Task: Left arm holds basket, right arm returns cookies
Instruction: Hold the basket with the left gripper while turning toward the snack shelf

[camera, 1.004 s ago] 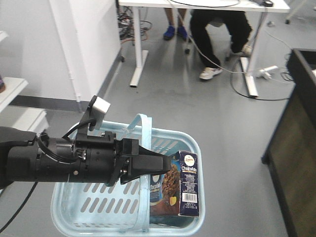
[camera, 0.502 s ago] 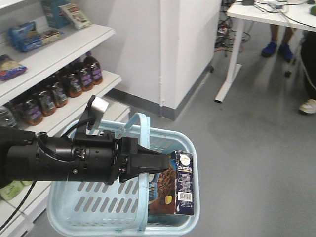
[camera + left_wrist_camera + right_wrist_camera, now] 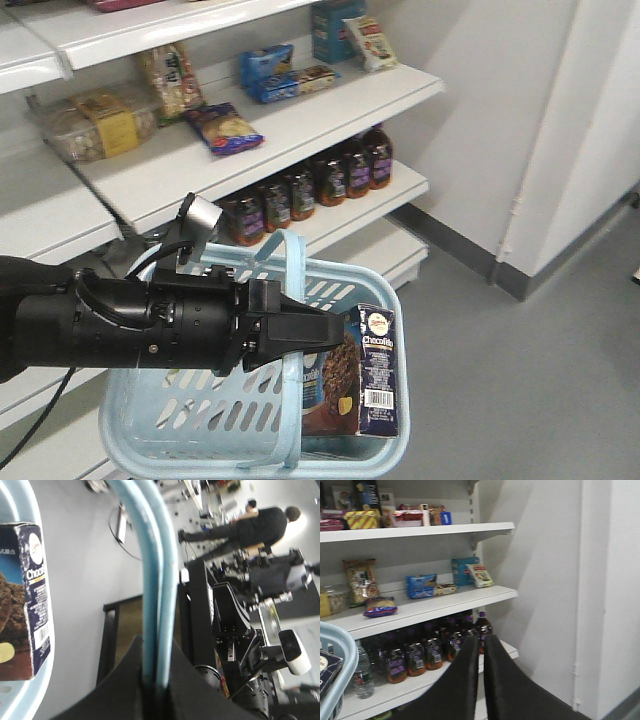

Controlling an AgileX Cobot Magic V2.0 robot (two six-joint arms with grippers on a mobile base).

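The left gripper (image 3: pixel 156 652) pinches the handles (image 3: pixel 152 580) of the basket (image 3: pixel 130 440). The cookies (image 3: pixel 372 370) stand in its near right corner. The right gripper (image 3: pixel 481 642) is squeezed together, empty. It should open wide above them while the basket stays level.

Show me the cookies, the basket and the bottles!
Cookies (image 3: pixel 380 375): front view, carton's side panel.
Basket (image 3: pixel 135 410): front view, bare left wall.
Bottles (image 3: pixel 300 195): front view, a middle bottle in the row.
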